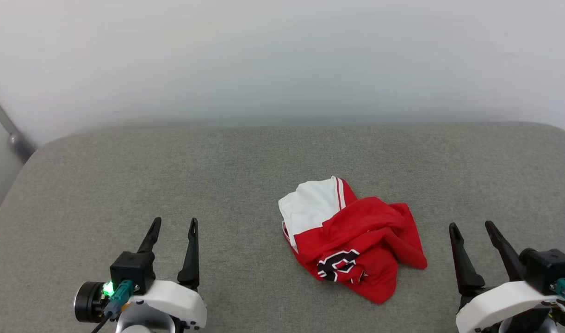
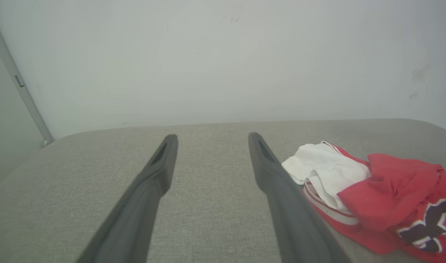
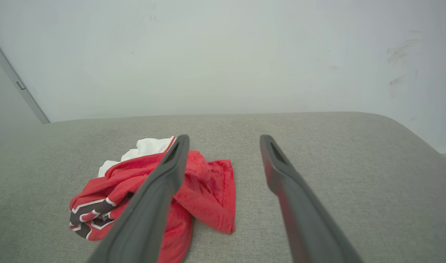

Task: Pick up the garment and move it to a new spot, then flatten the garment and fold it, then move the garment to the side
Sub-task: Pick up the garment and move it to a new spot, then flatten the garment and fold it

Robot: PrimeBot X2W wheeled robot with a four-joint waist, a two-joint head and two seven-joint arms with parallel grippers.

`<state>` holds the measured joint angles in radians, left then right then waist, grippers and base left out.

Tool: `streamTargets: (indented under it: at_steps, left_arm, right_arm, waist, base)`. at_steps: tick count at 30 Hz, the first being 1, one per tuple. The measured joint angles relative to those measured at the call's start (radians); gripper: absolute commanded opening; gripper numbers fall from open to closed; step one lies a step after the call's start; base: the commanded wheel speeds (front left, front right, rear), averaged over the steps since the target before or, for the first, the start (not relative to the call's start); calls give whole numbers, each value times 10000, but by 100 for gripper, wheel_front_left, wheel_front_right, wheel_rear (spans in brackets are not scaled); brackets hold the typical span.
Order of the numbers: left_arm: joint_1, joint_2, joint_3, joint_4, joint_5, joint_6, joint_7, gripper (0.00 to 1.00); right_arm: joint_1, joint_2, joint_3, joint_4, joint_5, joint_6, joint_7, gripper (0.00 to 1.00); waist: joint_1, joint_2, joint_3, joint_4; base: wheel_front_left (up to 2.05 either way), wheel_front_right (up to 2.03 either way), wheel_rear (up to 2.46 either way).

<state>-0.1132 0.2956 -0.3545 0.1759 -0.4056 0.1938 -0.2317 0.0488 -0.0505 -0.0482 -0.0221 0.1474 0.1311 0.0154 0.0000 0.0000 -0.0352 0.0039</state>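
left gripper (image 1: 175, 222) + right gripper (image 1: 471, 225): both splayed, empty | shirt (image 1: 356, 236): crumpled heap at my 1 o'clock, between them | I reckon they flank it ready for a grab

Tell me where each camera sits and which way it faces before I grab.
Head view: high on the robot, looking forward and down at the grey cushion and white wall; left gripper and right gripper show at the bottom, open, the garment between them.
Left wrist view: low, looking along its own fingers toward the wall; garment at right.
Right wrist view: low, along its own fingers; garment at left, partly behind one finger.
Shared: both wrist views show the crumpled garment, cushion and wall.
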Motion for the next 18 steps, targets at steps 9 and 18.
streamTargets:
  at_steps: [9, 18]
  left_arm:
    - [220, -10, -234, -125, -128, -86, 169, 100]
    - [252, -56, -186, -148, -288, -46, 132, 100]
  right_arm:
    - [116, 0, 117, -115, 0, -2, 121, 100]
    - [93, 0, 25, -29, 79, -2, 433, 100]
  waist:
    - [0, 0, -72, -18]
    - [0, 0, -78, -69]
  base:
    - [0, 0, 0]
    - [0, 0, 0]
